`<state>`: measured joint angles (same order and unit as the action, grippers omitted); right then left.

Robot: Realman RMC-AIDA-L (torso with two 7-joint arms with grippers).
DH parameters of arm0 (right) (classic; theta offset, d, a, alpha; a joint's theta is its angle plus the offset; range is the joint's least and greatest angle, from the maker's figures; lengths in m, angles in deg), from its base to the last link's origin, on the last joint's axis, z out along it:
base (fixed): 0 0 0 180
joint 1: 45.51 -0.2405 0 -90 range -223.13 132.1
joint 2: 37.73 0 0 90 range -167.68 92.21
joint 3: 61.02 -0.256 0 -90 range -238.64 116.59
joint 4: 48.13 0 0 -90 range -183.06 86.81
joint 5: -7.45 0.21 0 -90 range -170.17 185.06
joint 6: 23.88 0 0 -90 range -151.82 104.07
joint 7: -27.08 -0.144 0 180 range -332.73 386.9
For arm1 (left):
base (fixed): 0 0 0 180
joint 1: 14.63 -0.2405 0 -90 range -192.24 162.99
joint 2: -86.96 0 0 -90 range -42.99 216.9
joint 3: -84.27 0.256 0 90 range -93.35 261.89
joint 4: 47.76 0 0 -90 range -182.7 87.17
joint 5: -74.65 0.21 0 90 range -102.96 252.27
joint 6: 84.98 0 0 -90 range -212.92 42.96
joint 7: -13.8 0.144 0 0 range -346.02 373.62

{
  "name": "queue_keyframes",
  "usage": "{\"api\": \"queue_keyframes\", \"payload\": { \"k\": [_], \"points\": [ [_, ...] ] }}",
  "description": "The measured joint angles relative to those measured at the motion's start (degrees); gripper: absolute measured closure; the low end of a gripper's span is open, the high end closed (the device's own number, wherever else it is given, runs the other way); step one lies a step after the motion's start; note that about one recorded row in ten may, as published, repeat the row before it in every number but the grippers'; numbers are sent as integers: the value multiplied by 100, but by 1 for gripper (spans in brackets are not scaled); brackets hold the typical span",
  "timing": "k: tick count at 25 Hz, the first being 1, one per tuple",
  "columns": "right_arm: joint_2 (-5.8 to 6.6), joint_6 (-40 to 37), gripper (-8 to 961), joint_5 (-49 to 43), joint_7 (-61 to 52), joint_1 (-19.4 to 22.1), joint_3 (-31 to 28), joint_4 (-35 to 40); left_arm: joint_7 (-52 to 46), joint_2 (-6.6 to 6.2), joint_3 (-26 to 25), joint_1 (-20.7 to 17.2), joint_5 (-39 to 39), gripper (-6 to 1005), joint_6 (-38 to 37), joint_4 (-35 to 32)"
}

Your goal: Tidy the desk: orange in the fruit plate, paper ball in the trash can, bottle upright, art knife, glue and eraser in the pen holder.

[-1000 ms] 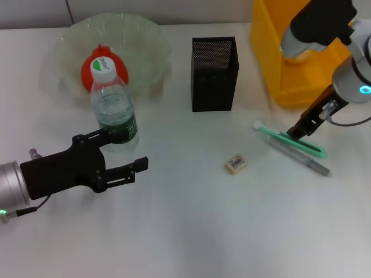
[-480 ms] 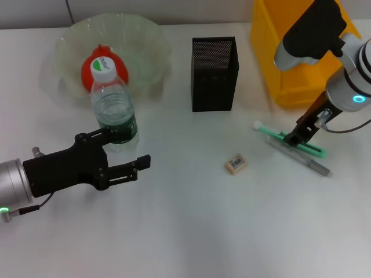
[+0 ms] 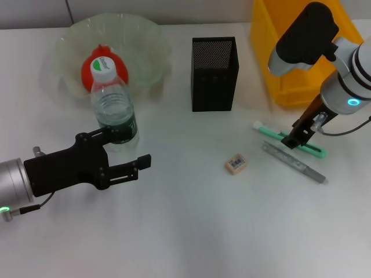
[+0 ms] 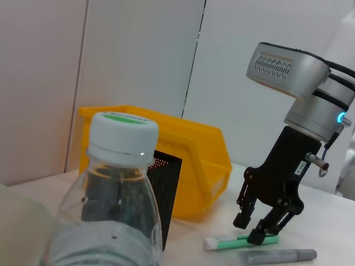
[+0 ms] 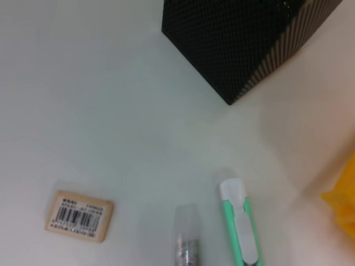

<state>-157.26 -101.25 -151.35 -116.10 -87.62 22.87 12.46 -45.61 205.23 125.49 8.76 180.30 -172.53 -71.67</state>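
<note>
The right gripper (image 3: 294,138) is hanging low over the art knife (image 3: 288,139) on the right side of the white surface (image 3: 191,231), its fingers spread to either side of the green stick; I cannot tell whether they are touching it. The glue is lying just beside the art knife, on the side nearer the robot, roughly parallel to it and apart from the gripper. The eraser (image 3: 236,164) is sitting label-up a little to the left of both sticks, out in the open.

Behind them the pen holder (image 3: 214,73) is standing upright, and the trash can (image 3: 290,63) is sitting to its right at the far edge, partly hidden by the right arm. Nothing is lying between the sticks and the pen holder.

On the left, the bottle (image 3: 113,107) is standing upright, cap on, right in front of the fruit plate (image 3: 148,35), where the orange (image 3: 93,63) is resting behind the bottle's neck. The left gripper (image 3: 124,156) is hovering just before the bottle, its fingers released and holding nothing, one of them close by the green label.
</note>
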Motion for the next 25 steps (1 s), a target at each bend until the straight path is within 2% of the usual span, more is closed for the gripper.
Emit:
{"api": "queue_keyframes", "payload": {
  "k": [3, 10, 17, 25],
  "points": [
    [0, 38, 475, 3, 1, -7, 76, -70, 0, 2, 0, 5, 0, 197, 10, 0],
    [0, 108, 638, 2, 1, -16, 94, -150, 0, 2, 0, 14, 0, 197, -15, -6],
    [0, 216, 665, 3, 4, -24, 92, -271, 0, 3, -1, 24, 0, 197, -26, -10],
    [0, 228, 754, -1, 18, -13, 135, -252, 0, 3, 0, 29, 0, 197, -32, -7]
  ]
}}
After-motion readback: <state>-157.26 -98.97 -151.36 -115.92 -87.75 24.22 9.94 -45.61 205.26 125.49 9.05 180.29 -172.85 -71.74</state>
